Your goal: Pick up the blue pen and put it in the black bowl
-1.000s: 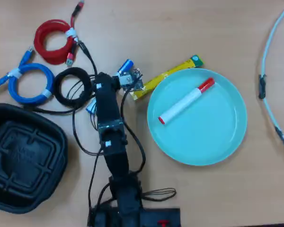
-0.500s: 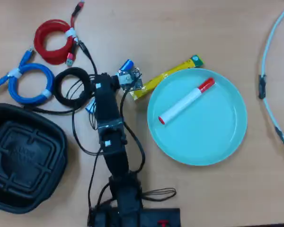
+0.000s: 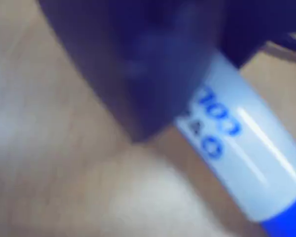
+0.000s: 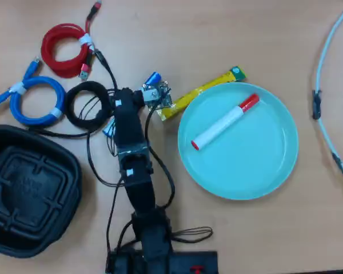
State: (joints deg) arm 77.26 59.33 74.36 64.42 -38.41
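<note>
The blue pen (image 3: 246,148) fills the wrist view: a white barrel with blue print and a blue end at the bottom right. Its upper part runs in between the dark, blurred jaws of my gripper (image 3: 187,74), which press on both sides of it. In the overhead view the gripper (image 4: 127,105) sits under the arm, and only the pen's blue ends show, one at the upper right (image 4: 153,78) and one at the left (image 4: 108,130). The black bowl (image 4: 68,171) stands empty at the lower left, about a hand's width from the gripper.
A light-blue plate (image 4: 274,171) right of the arm holds a white marker with a red cap (image 4: 226,121). A yellow strip (image 4: 203,91) lies at its upper left. Red (image 4: 60,48), blue (image 4: 37,103) and black (image 4: 86,105) cable coils lie behind the bowl. A pale cable (image 4: 326,85) runs along the right edge.
</note>
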